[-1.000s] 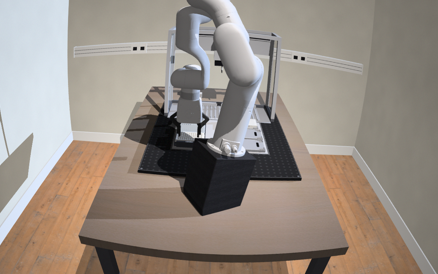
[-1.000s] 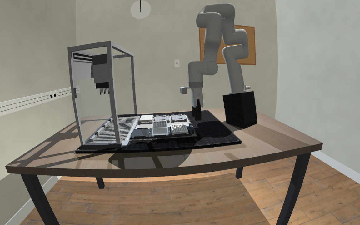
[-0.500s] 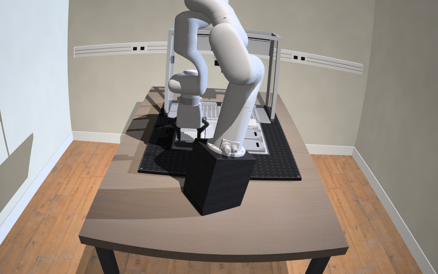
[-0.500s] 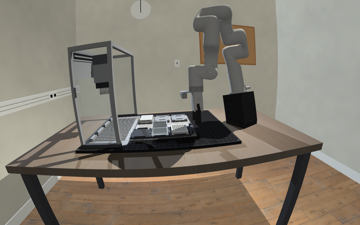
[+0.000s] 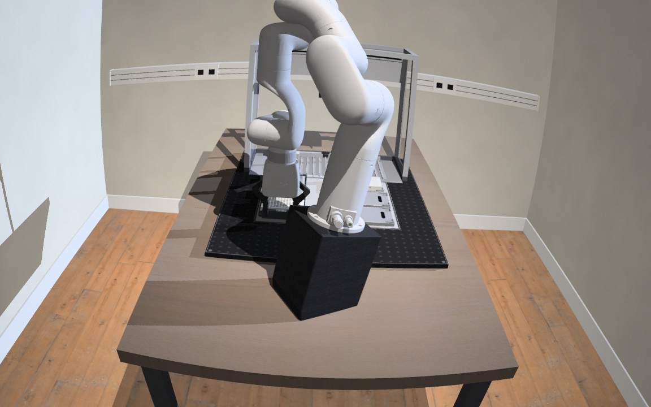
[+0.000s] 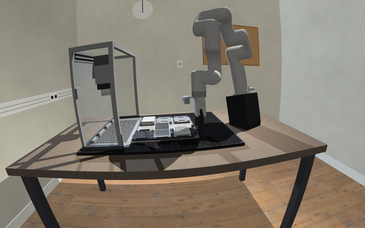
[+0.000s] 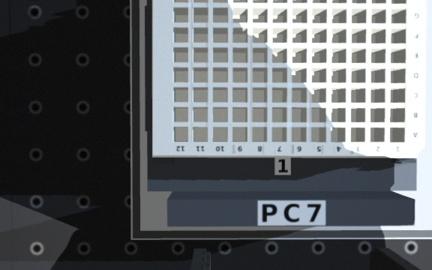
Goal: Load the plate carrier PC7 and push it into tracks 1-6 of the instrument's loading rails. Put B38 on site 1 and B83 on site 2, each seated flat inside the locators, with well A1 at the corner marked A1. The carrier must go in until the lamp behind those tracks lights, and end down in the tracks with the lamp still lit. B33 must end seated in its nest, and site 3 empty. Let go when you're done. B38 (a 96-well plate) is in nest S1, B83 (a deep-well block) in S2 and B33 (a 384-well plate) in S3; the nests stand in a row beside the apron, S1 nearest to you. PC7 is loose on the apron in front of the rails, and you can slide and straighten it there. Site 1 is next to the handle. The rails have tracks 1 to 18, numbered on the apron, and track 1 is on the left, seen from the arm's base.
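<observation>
The carrier PC7 (image 7: 291, 212) lies on the apron in front of the rails (image 6: 115, 131). In the wrist view its dark handle bar with the PC7 label sits just below the site 1 mark (image 7: 282, 166). The white 96-well plate B38 (image 7: 283, 75) lies flat on site 1, with row A and column 1 at the lower right of that view. The deep-well block B83 (image 6: 161, 129) stands on site 2, and site 3 (image 6: 142, 134) is empty. B33 (image 6: 147, 120) sits in nest S3. My gripper (image 6: 199, 117) (image 5: 281, 197) is open and empty, low over the handle end of the carrier.
The instrument frame (image 6: 101, 93) with its pipetting head stands over the rails. Nests S1 (image 6: 181, 119) and S2 (image 6: 163, 120) are empty beside the carrier. The arm's black base block (image 6: 243, 110) stands at the edge of the perforated black mat.
</observation>
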`<state>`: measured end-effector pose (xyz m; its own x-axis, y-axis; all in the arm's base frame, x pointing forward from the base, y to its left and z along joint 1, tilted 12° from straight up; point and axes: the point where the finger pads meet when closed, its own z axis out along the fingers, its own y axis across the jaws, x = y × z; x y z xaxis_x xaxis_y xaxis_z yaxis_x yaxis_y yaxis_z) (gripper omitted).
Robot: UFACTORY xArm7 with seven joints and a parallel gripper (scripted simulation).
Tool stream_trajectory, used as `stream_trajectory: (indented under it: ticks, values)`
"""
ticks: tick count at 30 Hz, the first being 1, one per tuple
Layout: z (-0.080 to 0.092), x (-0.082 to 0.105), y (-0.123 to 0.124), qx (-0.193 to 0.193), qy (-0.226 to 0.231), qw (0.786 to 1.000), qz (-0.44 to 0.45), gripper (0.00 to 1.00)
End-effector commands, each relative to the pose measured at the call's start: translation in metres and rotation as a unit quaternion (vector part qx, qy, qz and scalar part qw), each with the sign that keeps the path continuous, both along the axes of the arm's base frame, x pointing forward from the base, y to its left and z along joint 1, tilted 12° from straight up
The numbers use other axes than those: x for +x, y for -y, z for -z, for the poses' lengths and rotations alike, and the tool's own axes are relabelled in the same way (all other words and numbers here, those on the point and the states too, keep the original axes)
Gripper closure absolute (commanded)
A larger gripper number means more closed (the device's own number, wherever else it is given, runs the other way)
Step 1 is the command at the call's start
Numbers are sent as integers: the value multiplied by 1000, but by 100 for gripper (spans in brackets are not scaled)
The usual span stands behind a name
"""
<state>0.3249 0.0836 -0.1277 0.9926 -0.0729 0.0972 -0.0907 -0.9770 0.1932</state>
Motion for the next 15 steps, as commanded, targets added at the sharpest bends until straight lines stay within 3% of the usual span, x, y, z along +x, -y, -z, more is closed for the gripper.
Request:
stream_trajectory:
  ticks: [1, 15]
  values:
    - [1, 1, 0, 2, 3, 1000, -1, 18]
    - [5, 2, 0, 2, 3, 1000, -1, 18]
